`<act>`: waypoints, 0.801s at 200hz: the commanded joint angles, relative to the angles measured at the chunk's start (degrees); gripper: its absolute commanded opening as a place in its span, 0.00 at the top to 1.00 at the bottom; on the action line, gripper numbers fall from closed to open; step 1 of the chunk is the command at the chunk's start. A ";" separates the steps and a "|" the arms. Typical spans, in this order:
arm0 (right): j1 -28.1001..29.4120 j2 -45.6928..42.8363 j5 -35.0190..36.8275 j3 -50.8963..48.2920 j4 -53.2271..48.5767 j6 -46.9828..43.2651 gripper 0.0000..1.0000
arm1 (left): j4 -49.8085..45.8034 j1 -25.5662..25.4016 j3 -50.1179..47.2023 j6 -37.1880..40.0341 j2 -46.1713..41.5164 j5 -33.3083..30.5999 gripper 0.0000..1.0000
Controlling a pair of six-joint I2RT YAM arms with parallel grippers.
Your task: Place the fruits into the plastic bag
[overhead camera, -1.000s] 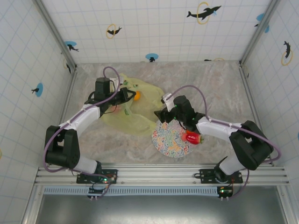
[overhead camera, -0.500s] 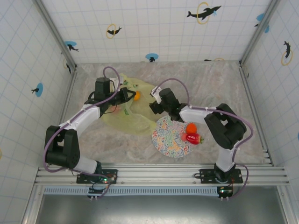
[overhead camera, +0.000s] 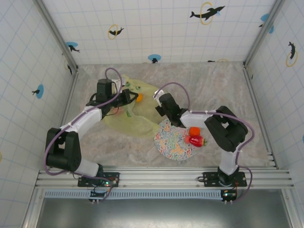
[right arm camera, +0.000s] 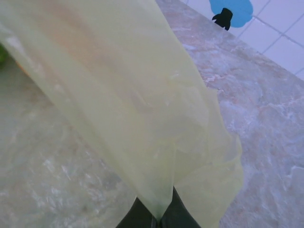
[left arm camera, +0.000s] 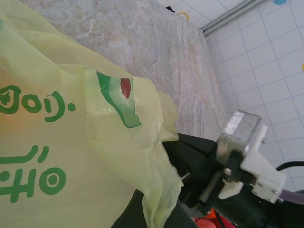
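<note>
**Both hands on the bag, loose fruits behind the right one**

Left hand (overhead camera: 127,97) is clamped on the bag (overhead camera: 128,121) near the middle of its far side, and the film drapes over it in the wrist view. Right hand (overhead camera: 159,110) is pinched shut on the bag's near-right edge, w/ a fold of film rising from btwn its fingertips (right arm camera: 140,219). So the bag hangs stretched btwn the two, roughly left-right. An orange fruit (overhead camera: 139,97) shows just beside the left hand, inside the bag as far as I can tell.

What the next move turns on, I'd say: the red fruit (overhead camera: 196,140) and a second orange (overhead camera: 194,131) sit touching on the right side of the plate (overhead camera: 168,142). That's near-right of the right hand, ie back along its own forearm. The red fruit's long axis runs about left-right. Right arm is much the nearer; the left is well apart, across the bag. Neither hand is free, so one has to let go first. The right forearm passes just beside those fruits and could knock them onto the tabletop (overhead camera: 218,90)
</note>
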 commanded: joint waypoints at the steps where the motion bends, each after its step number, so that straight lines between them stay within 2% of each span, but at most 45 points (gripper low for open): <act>1: 0.52 -6.05 0.38 -1.98 1.72 0.52 1.00 | -0.68 0.37 0.96 0.81 -0.68 0.63 1.00; 64: 2.51 -16.93 -6.69 -5.40 2.31 3.57 1.00 | -3.47 0.33 2.64 5.05 1.38 -0.43 1.00; 94: 3.18 -19.90 -8.17 -4.38 0.90 3.95 1.00 | -4.42 0.29 5.21 3.73 2.54 -0.83 1.00; 160: -0.98 -18.45 -8.86 0.20 -5.71 5.69 1.00 | -4.23 -0.57 8.28 -1.49 4.40 -1.98 1.00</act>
